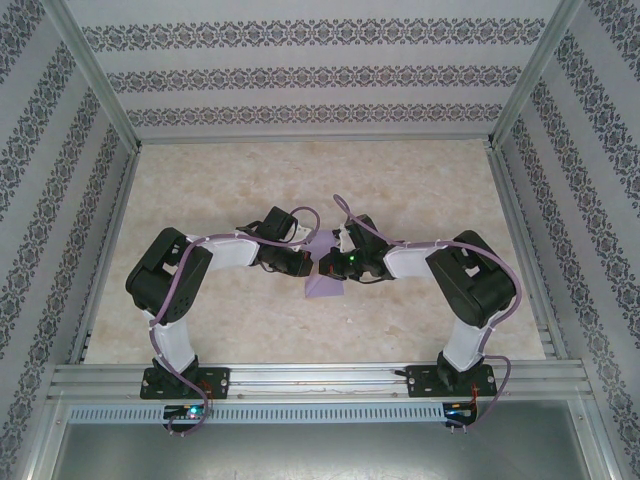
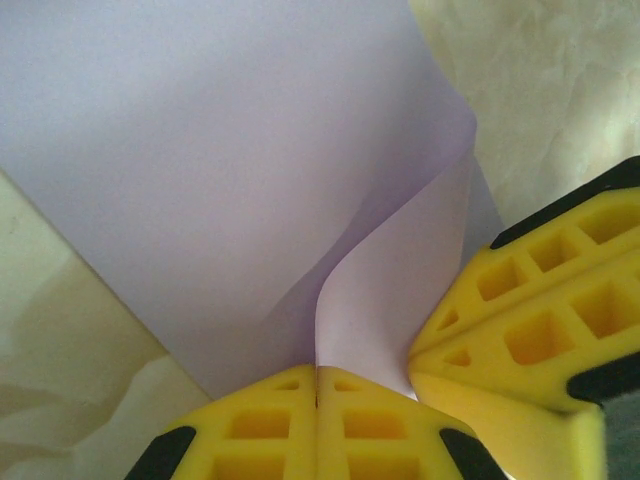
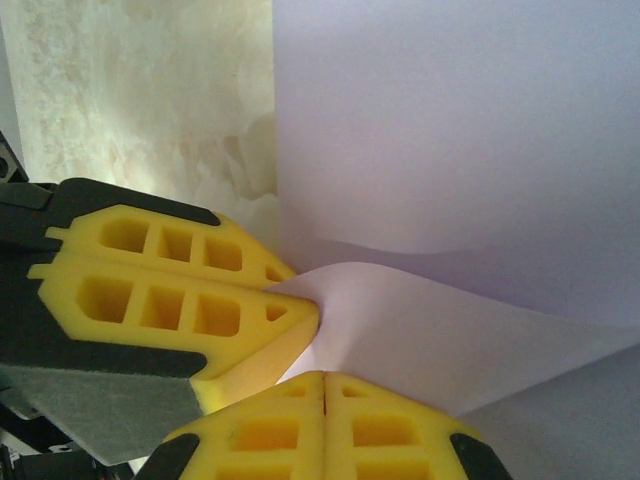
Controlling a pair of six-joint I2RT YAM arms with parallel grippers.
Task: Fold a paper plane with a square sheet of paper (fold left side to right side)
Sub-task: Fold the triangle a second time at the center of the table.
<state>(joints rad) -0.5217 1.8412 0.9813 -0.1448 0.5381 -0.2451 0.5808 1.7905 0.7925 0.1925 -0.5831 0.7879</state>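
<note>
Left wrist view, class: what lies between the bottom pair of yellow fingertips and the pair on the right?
A curled flap of the sheet of paper, pinched by the left gripper and right gripper; the left wrist view shows it.
</note>
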